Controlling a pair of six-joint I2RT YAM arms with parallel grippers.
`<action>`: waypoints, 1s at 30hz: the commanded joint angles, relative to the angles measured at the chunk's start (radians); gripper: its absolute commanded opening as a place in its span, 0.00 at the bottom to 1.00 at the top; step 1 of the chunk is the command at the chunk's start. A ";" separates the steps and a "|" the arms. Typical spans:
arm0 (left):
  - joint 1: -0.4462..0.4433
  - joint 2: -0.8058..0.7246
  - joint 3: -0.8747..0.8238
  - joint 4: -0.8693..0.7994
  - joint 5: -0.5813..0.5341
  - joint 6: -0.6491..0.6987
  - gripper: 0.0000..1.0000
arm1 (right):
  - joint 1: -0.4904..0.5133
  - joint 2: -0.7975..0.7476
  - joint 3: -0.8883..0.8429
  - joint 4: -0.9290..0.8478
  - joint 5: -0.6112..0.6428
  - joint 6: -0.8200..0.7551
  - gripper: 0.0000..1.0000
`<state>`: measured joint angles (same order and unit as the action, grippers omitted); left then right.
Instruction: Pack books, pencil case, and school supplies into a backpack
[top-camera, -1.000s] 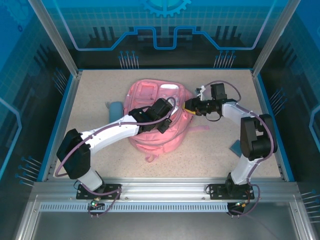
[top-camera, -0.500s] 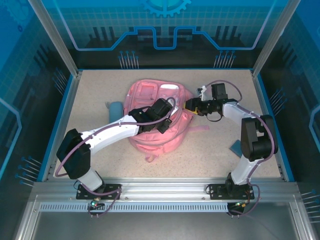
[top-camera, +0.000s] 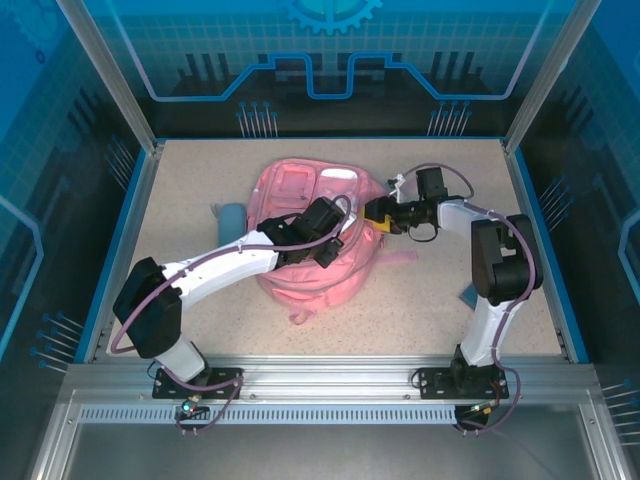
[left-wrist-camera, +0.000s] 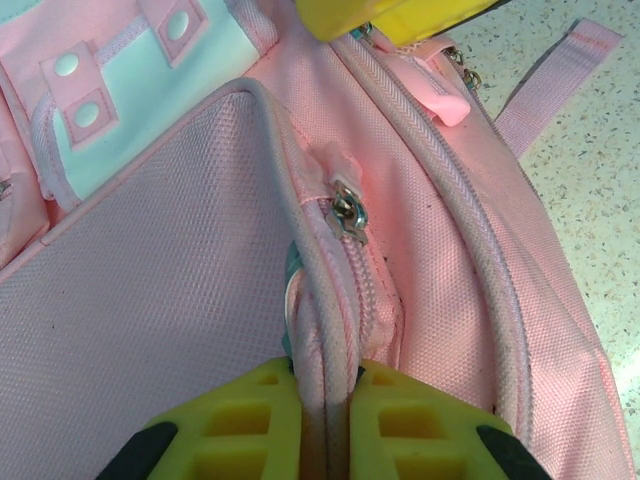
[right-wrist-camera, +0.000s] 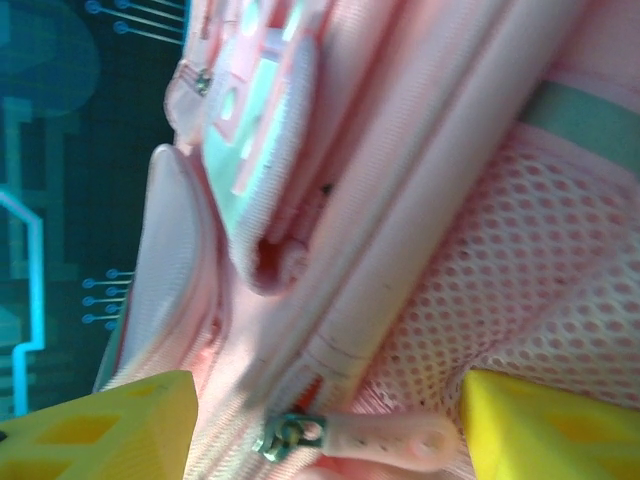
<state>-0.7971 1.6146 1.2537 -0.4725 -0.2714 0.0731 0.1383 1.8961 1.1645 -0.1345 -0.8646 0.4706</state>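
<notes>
The pink backpack (top-camera: 300, 250) lies flat mid-table. My left gripper (left-wrist-camera: 325, 385) is shut on its piped zip seam (left-wrist-camera: 320, 290), and in the top view it sits on the bag's middle (top-camera: 325, 238). My right gripper (top-camera: 378, 213) is at the bag's right edge. In the right wrist view it (right-wrist-camera: 325, 425) stands open, with the pink zipper pull (right-wrist-camera: 400, 440) lying loose between the yellow fingers (right-wrist-camera: 100, 430). The zip beside the pull is partly parted. The light blue pencil case (top-camera: 232, 215) lies against the bag's left side. The books are out of view.
A flat blue object (top-camera: 470, 296) lies on the table by the right arm's upright link, partly hidden. A pink strap (top-camera: 400, 257) trails from the bag toward the right. Blue rails (top-camera: 535, 240) border the speckled tabletop.
My right gripper's jaws have spread apart around the zipper pull, and the right arm's elbow has swung slightly left. The left arm and backpack have not moved.
</notes>
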 joint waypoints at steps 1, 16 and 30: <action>0.006 -0.045 0.001 0.041 0.019 -0.036 0.13 | 0.020 0.017 0.017 0.065 -0.125 0.012 0.69; 0.010 -0.047 -0.014 0.046 0.014 -0.036 0.13 | 0.004 -0.118 -0.078 0.005 -0.041 -0.022 0.45; 0.010 -0.053 -0.018 0.051 0.030 -0.041 0.12 | 0.008 -0.108 -0.058 -0.045 -0.014 -0.055 0.34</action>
<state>-0.7937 1.6051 1.2407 -0.4652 -0.2638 0.0544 0.1383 1.7977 1.0973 -0.1421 -0.8562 0.4419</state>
